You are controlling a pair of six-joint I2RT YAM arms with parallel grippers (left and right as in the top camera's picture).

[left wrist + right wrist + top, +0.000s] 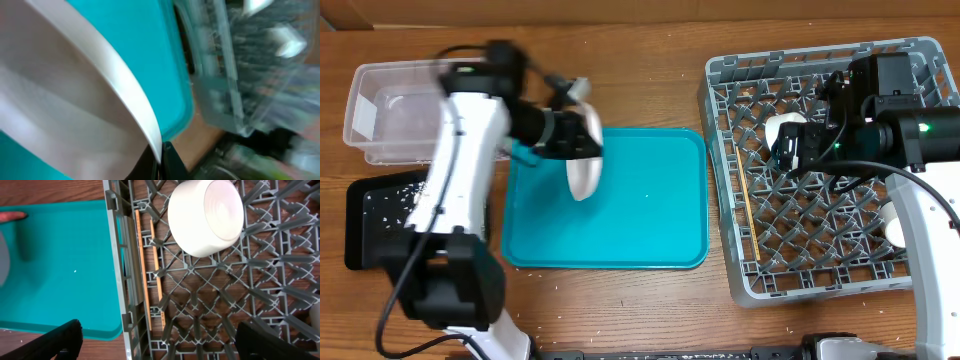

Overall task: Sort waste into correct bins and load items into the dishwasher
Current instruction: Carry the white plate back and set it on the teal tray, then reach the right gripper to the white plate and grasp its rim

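Observation:
My left gripper (566, 135) is shut on the rim of a white plate (584, 168) and holds it tilted on edge above the far left of the teal tray (640, 215). In the left wrist view the plate (75, 100) fills the left part of the frame, its rim pinched between my fingers (161, 156). My right gripper (792, 145) hovers open and empty over the grey dish rack (820, 255). In the right wrist view its fingers (165, 342) are spread wide above the rack (210, 290). A white bowl (206, 215) lies upside down in the rack beside the wooden chopsticks (143, 270).
The clear tub (380, 115) stands at the back left. The black tray (375, 225), speckled with rice, lies in front of it. Another white dish (893, 226) sits in the rack's right side, partly hidden by my right arm.

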